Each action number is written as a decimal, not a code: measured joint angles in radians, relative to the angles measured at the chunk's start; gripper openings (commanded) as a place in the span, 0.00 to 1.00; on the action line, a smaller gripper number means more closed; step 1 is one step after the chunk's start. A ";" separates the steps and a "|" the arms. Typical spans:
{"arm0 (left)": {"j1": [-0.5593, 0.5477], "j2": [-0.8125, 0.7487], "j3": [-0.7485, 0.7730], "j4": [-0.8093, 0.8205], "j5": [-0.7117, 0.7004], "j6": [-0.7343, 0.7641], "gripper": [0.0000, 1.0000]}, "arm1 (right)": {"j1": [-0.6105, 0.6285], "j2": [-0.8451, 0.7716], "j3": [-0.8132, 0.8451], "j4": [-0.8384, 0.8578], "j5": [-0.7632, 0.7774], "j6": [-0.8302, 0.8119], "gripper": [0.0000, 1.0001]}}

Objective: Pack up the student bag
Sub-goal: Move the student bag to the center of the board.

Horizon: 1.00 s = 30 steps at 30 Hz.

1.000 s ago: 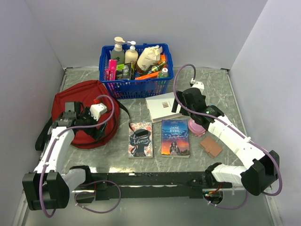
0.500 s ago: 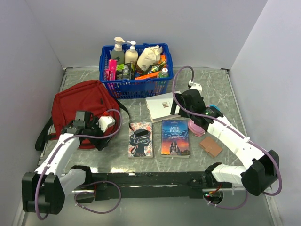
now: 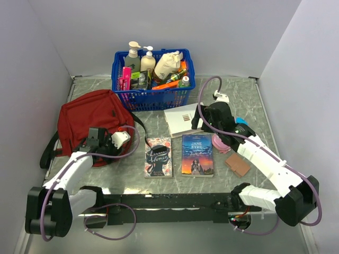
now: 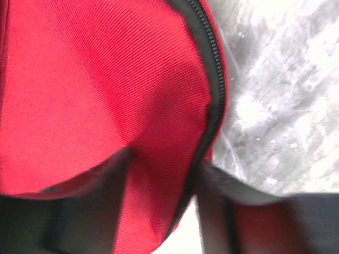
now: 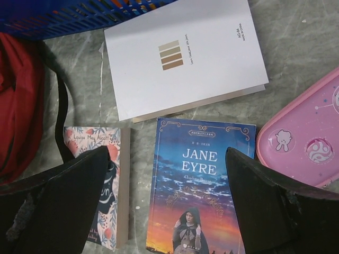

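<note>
Judging by layout, packing barely begun: large dark-red fabric backpack (image 3: 90,119) lies at left of grey marbled worktop (image 3: 249,98). Left pincer (image 4: 164,211) is closing on its zipper edge. Right pincer (image 5: 167,159) gapes wide, empty, above blue Jane Eyre paperback (image 5: 198,211); 3 books unpacked.

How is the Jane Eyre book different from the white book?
The Jane Eyre book has a blue picture cover; the white book is plain with small brown stripes. The white book looks wider than the Jane Eyre book. The white book lies tilted; the Jane Eyre book lies straighter. Both lie flat and closed on the table.
</note>
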 measured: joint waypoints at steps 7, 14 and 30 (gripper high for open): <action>-0.002 -0.024 0.027 -0.016 -0.010 -0.024 0.11 | 0.000 -0.026 0.000 0.001 -0.016 -0.010 0.96; 0.000 -0.126 0.272 -0.177 0.059 -0.117 0.09 | 0.002 -0.066 -0.022 0.013 -0.034 -0.019 0.94; -0.108 -0.151 0.683 -0.447 0.390 -0.336 0.27 | 0.002 -0.103 -0.058 0.044 -0.082 -0.018 0.92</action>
